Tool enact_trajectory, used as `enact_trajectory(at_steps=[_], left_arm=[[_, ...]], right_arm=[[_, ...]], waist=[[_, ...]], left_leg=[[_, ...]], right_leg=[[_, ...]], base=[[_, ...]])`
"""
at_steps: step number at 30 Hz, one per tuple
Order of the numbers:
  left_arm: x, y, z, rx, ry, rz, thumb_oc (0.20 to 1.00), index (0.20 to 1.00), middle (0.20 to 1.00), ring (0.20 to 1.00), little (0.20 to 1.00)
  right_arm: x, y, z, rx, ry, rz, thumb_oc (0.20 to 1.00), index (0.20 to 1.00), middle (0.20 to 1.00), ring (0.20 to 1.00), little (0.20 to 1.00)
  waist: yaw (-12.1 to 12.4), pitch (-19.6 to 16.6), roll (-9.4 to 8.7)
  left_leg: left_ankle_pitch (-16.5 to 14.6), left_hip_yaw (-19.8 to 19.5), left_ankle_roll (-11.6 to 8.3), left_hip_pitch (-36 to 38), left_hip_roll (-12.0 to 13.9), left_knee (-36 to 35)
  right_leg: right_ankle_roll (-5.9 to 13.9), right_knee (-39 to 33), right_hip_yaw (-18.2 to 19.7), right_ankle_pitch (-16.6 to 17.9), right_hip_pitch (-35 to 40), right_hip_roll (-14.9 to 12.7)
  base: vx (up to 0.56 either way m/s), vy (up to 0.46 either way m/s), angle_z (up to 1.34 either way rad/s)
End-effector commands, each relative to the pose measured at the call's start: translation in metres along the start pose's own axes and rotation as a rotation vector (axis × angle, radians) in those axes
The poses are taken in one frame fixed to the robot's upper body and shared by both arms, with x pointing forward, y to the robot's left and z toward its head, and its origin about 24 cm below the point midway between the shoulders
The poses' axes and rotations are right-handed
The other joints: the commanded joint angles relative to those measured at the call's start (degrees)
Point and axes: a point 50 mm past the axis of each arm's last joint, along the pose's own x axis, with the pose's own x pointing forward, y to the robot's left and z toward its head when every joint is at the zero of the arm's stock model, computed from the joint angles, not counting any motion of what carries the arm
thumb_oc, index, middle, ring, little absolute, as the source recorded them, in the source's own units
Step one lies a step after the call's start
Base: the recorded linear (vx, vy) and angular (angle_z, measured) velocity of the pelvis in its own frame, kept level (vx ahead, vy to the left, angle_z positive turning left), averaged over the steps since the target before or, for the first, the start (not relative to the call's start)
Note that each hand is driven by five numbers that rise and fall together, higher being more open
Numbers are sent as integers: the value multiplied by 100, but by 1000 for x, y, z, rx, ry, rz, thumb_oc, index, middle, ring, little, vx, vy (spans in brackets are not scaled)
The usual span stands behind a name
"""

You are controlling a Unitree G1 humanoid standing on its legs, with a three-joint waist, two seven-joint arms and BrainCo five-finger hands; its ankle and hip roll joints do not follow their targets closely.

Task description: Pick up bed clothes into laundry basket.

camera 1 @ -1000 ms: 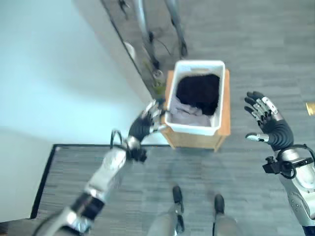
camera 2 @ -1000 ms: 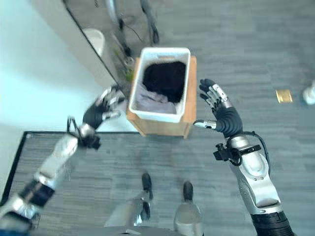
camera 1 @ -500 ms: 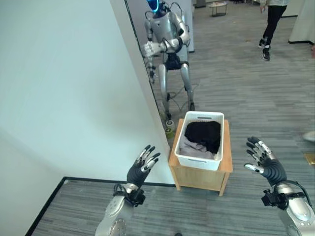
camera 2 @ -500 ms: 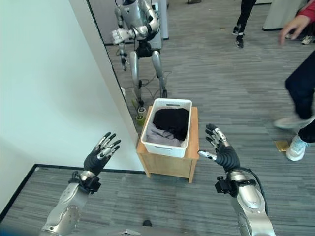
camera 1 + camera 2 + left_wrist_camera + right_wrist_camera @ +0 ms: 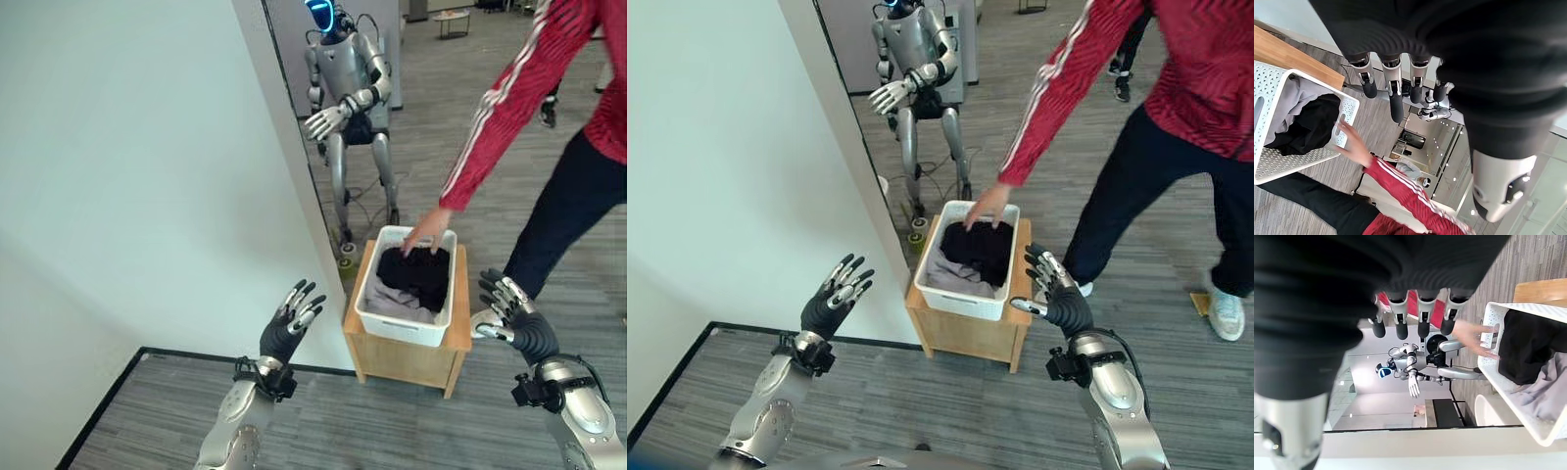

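Low in the frame, either side of centre, we see the left hand (image 5: 286, 330) and the right hand (image 5: 513, 318) raised with fingers spread and straight, grasping nothing. Between them, at centre frame, a white laundry basket (image 5: 391, 324) sits on a small wooden bench (image 5: 404, 358); dark and grey bed clothes (image 5: 415, 277) lie inside it. From the upper right, a person in a red sleeve (image 5: 498, 113) touches the basket's far rim with one hand (image 5: 425, 231). Farther back, at top centre, stands another humanoid robot (image 5: 347, 93).
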Motion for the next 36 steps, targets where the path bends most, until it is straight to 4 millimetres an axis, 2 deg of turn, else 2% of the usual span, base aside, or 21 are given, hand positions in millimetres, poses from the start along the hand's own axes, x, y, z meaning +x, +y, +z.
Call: enact_trajectory(at_steps=[1,28,36], left_arm=[[16,7,29,84,-94,-14,1000,1000,1000,1000,1000],[20,9,31,97,-107,5,1000,1000,1000,1000,1000],[12,13,24,71,-78,18,1000,1000,1000,1000,1000]], right_arm=[[14,0,30,-42,-165,18,1000,1000,1000,1000,1000],[20,7,31,-25,-177,41,1000,1000,1000,1000,1000],[22,10,30,-16,-166,66,1000,1000,1000,1000,1000]], waist=[[116,66,-266],[112,115,-269],[217,69,-294]], left_leg=[[251,37,-188,-46,60,47],[237,-14,-188,-13,71,47],[368,-135,-270,-78,117,47]], right_leg=[[-183,283,13,-106,82,85],[-193,394,31,-108,34,75],[-263,263,-63,-100,134,186]], base=[[-7,-8,7],[-1,-1,0],[-55,-21,5]])
